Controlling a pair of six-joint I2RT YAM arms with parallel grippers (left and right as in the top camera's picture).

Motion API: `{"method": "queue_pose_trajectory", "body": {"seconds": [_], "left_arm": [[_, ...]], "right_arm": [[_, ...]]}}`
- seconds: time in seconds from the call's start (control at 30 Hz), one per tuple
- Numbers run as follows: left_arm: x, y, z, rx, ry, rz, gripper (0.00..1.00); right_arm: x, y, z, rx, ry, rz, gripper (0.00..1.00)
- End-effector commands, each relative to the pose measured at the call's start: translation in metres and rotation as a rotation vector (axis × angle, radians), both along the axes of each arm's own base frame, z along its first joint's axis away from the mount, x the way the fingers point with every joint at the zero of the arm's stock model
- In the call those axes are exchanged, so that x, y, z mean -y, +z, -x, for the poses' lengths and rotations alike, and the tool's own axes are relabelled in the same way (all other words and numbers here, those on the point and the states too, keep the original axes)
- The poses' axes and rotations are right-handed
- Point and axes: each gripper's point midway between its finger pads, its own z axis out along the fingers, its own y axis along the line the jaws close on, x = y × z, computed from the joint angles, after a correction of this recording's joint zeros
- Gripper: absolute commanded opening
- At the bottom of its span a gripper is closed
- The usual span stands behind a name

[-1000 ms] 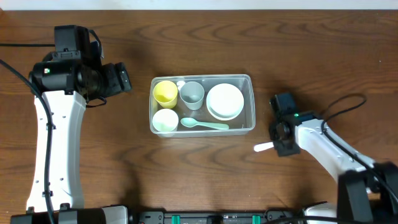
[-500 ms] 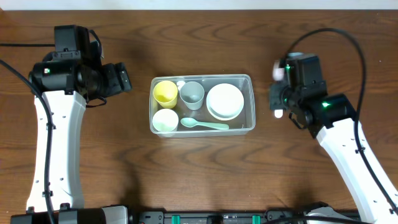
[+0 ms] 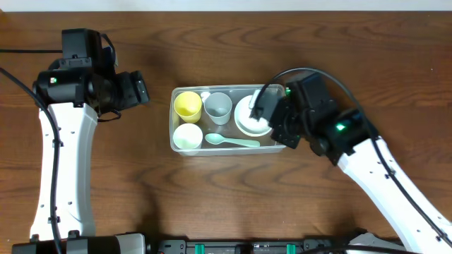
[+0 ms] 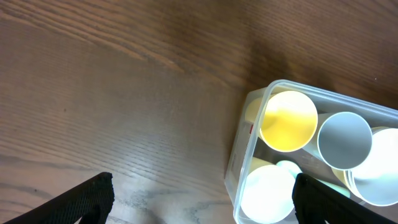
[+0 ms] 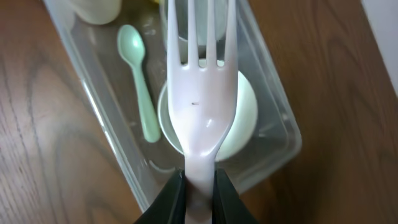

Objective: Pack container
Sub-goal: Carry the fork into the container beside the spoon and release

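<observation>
The clear plastic container [image 3: 282, 90] sits mid-table holding a yellow cup [image 3: 187, 104], a grey cup [image 3: 218, 106], a white cup [image 3: 188, 135], a stack of white bowls [image 3: 251, 120] and a mint spoon [image 3: 232, 141]. My right gripper [image 5: 200, 196] is shut on a white plastic fork [image 5: 202, 93], held above the container's right end over the white bowls [image 5: 245, 115]; the fork's tip shows in the overhead view [image 3: 256, 102]. My left gripper [image 4: 199, 196] is open and empty, hovering left of the container [image 4: 249, 143].
The wooden table [image 3: 226, 197] surrounds the container. The left arm [image 3: 67, 141] stands at the left side. A black cable [image 3: 311, 72] arcs over the right arm.
My right arm has swung from the table at the right up and leftward, carrying the fork over the container's right end. The left arm has not moved.
</observation>
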Motion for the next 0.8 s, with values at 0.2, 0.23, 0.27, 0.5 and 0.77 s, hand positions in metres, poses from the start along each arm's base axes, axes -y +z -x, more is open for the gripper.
{"method": "queue_pose_trajectory", "body": {"seconds": [0.2, 0.23, 0.27, 0.5, 0.77], "left_arm": [[-0.002, -0.005, 0.001, -0.019, 0.018, 0.0, 0.92], [-0.002, -0.005, 0.001, -0.019, 0.018, 0.0, 0.92], [-0.002, -0.005, 0.001, -0.019, 0.017, 0.0, 0.92], [-0.002, -0.005, 0.001, -0.019, 0.018, 0.0, 0.92], [-0.002, -0.005, 0.001, -0.019, 0.017, 0.0, 0.92]], "right_arm": [[-0.037, 0.013, -0.013, -0.042, 0.12, -0.045, 0.01], [-0.039, 0.017, -0.015, -0.043, 0.125, -0.049, 0.01], [-0.042, 0.021, -0.017, -0.044, 0.135, -0.05, 0.01], [-0.058, 0.01, -0.01, -0.097, 0.272, 0.036, 0.01], [-0.073, -0.046, 0.005, -0.253, 0.327, 0.123, 0.01]]}}
